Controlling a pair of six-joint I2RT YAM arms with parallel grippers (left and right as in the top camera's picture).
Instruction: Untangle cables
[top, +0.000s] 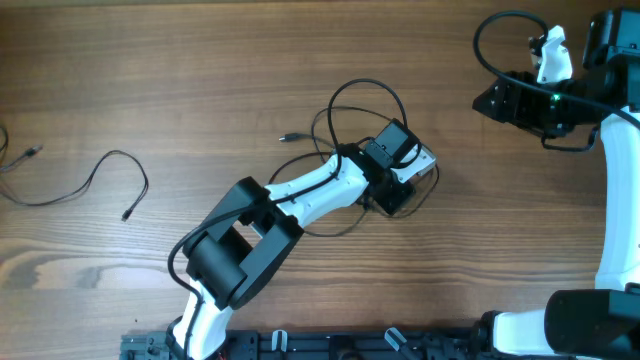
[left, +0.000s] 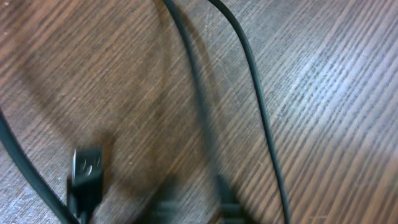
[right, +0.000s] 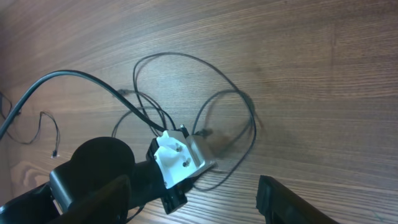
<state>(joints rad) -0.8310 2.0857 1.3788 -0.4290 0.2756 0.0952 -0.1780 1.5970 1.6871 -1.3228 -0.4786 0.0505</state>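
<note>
A loose tangle of thin black cables (top: 352, 118) lies in loops at the table's middle, with a small plug end (top: 287, 135) sticking out to the left. My left gripper (top: 393, 180) is down over the tangle's right side. In the left wrist view two cable strands (left: 258, 99) and a black flat plug (left: 87, 174) lie on the wood just ahead of its blurred fingertips (left: 198, 210), which stand apart with nothing held. My right gripper (top: 497, 100) hovers at the far right, open and empty (right: 193, 202). The tangle also shows in the right wrist view (right: 227, 96).
A separate thin black cable (top: 95, 185) lies alone at the left, and it also shows in the right wrist view (right: 43, 124). Another cord end (top: 20, 157) lies at the far left edge. The arms' bases stand along the front edge.
</note>
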